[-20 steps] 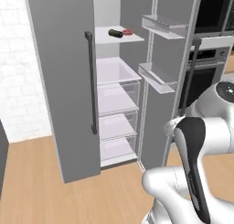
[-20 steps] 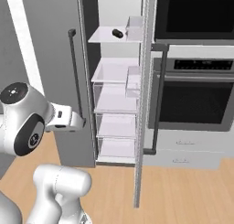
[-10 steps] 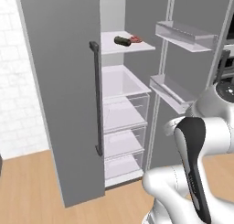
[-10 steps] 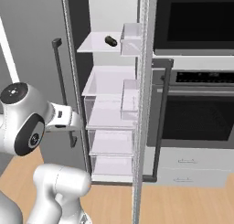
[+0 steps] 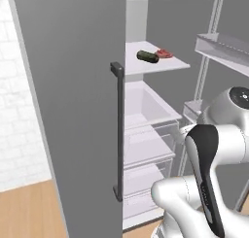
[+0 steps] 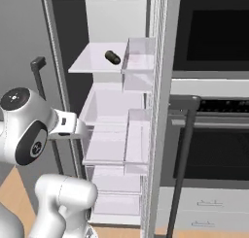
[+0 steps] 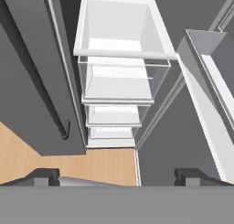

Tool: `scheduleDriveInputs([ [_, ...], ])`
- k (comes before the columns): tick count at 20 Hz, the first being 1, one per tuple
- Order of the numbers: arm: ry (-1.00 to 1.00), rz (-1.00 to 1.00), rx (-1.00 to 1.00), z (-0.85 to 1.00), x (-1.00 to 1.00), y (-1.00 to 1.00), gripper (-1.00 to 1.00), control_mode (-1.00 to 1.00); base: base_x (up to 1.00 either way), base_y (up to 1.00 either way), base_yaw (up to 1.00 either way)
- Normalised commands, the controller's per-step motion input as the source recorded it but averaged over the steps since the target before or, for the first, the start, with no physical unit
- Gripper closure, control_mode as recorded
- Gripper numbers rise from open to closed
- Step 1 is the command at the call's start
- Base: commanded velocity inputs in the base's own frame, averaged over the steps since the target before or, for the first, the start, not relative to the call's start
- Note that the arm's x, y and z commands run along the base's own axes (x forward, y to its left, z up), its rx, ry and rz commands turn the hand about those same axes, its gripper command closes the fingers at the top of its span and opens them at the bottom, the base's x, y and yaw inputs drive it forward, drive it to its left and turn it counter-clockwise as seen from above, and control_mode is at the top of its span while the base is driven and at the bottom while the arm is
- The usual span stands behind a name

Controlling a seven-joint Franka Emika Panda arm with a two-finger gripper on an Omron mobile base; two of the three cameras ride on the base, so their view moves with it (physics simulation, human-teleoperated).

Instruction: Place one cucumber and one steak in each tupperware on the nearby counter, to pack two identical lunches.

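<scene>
The dark green cucumber (image 5: 147, 56) lies on its side on a white shelf (image 5: 168, 64) high in the open fridge, in the upper middle of the left base view. Just beside it, to the right, sits the red steak (image 5: 165, 53), a small flat piece. The two look very close, but I cannot tell if they touch. In the right base view the cucumber (image 6: 112, 57) shows as a short dark lump on the same shelf (image 6: 92, 63), in the upper middle of the frame. A see-through door bin (image 6: 139, 61) stands just right of it there.

Under the shelf is a big white drawer (image 5: 146, 103), and more clear drawers (image 5: 146, 152) stack below it, down to the wooden floor (image 5: 26, 212). The tall grey fridge door (image 5: 68, 110) takes up the left side of the left base view, with a dark long handle (image 5: 117, 130) on its edge. In the right base view a dark oven (image 6: 214, 120) sits at the right, with a bar handle (image 6: 184, 135) in front.

The claw (image 7: 116, 175) is at the bottom of the hand view. Its two dark tips stand far apart, near the left and right sides, so it is wide open. It holds nothing. It looks down the stack of drawers toward the floor, well below the cucumber and steak shelf. The white arm (image 5: 214, 149) bends at the lower right of the left base view.
</scene>
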Motion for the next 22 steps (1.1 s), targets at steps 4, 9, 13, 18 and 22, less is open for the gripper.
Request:
scheduleDriveInputs([
  [4,0.0,0.0,0.0,0.0,0.0,0.0,-1.0,1.0,0.55,-0.34,0.0],
  [9,0.0,0.0,0.0,0.0,0.0,0.0,-1.0,1.0,0.18,-0.4,0.0],
  [13,0.0,0.0,0.0,0.0,0.0,0.0,-1.0,1.0,0.39,-0.02,0.0],
  [18,0.0,0.0,0.0,0.0,0.0,0.0,-1.0,1.0,0.51,0.03,0.0],
  [22,0.0,0.0,0.0,0.0,0.0,0.0,-1.0,1.0,0.31,0.07,0.0],
])
